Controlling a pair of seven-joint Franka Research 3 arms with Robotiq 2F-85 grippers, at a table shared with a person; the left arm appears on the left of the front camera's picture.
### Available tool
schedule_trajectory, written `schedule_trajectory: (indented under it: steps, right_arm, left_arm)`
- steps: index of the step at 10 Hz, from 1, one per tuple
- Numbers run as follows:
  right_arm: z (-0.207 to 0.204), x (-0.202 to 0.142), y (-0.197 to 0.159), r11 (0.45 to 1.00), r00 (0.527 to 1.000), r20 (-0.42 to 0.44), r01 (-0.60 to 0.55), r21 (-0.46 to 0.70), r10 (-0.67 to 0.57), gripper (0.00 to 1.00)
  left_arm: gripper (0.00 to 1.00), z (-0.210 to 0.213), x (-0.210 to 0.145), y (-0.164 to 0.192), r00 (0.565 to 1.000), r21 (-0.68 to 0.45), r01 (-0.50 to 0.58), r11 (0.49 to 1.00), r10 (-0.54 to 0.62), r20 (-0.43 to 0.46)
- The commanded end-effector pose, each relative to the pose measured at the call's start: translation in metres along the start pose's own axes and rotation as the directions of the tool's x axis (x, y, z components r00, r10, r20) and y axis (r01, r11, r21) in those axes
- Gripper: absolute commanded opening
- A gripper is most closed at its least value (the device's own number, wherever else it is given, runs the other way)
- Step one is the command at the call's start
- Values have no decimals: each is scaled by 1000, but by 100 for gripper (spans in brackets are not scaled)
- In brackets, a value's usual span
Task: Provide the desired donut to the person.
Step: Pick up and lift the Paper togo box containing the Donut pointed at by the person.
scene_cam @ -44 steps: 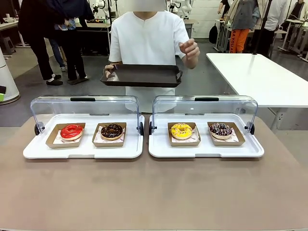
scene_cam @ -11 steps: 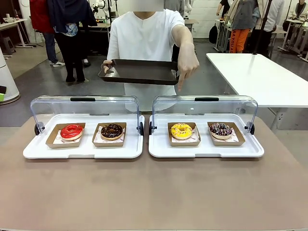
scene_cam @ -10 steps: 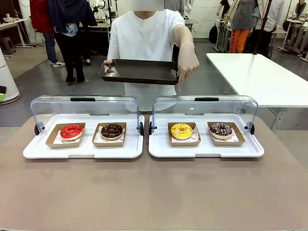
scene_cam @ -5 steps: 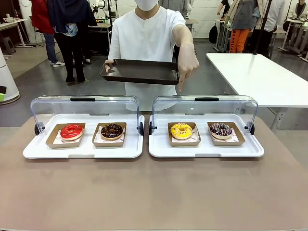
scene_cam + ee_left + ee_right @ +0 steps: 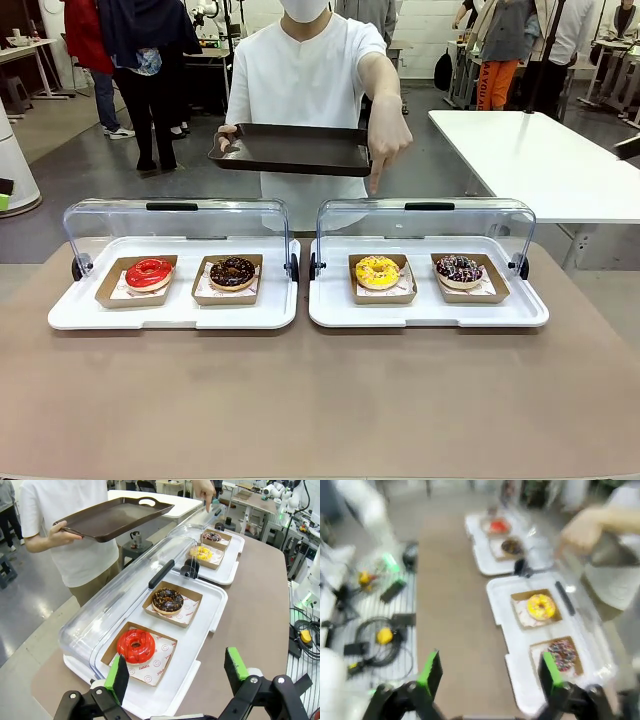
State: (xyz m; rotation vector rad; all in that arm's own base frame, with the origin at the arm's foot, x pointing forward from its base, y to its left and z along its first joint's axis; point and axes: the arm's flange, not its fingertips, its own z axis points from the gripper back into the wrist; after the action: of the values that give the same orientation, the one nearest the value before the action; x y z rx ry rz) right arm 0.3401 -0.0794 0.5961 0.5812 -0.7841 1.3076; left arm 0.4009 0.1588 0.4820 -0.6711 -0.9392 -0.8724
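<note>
The person (image 5: 305, 75) stands at the far side, holding a dark tray (image 5: 295, 150) in one hand. The other hand (image 5: 385, 150) points a finger down over the yellow donut (image 5: 377, 270), which sits in a cardboard box in the right white tray (image 5: 430, 320). Beside it lies a sprinkled dark donut (image 5: 459, 268). The left white tray (image 5: 170, 320) holds a red donut (image 5: 149, 272) and a chocolate donut (image 5: 232, 271). My left gripper (image 5: 177, 672) hangs open off to the side of the left tray. My right gripper (image 5: 489, 672) is open, high above the table beyond the right end of the right tray; its view is blurred.
Both trays have clear lids (image 5: 425, 215) tipped back on the far side. A white table (image 5: 540, 160) stands at the back right. Bystanders (image 5: 140, 60) stand behind the person. Cables and small devices (image 5: 375, 630) lie beside the table.
The person's raised hand came down to point at the yellow donut and has stayed there over the last second. A dark shape has entered the front view's right edge.
</note>
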Motion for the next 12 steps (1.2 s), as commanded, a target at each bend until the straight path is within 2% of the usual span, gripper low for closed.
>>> schedule_trajectory:
  steps: [1, 3, 4, 5, 8, 11, 12]
  right_arm:
    - [-57, 46, 3, 988, 957, -244, -146, 56, 155, 100]
    - [-126, 61, 7, 964, 865, -426, -254, 81, 264, 100]
    - [-159, 61, 10, 957, 842, -456, -272, 103, 288, 100]
    - [-195, 53, 5, 961, 812, -520, -265, 76, 265, 100]
    - [-251, 35, -6, 978, 809, -555, -200, 52, 195, 100]
    - [-260, 22, -9, 985, 813, -562, -170, 26, 155, 100]
    - [-265, 23, -6, 979, 808, -556, -194, 61, 195, 100]
  left_arm:
    - [100, 1, 0, 0, 1000, 0, -1, 1000, 1, 14]
    - [100, 1, 0, 0, 1000, 0, -1, 1000, 1, 14]
    - [100, 1, 0, 0, 1000, 0, -1, 1000, 1, 14]
    - [100, 1, 0, 0, 1000, 0, -1, 1000, 1, 14]
    - [100, 1, 0, 0, 1000, 0, -1, 1000, 1, 14]
    - [100, 1, 0, 0, 1000, 0, -1, 1000, 1, 14]
    - [100, 1, 0, 0, 1000, 0, -1, 1000, 1, 14]
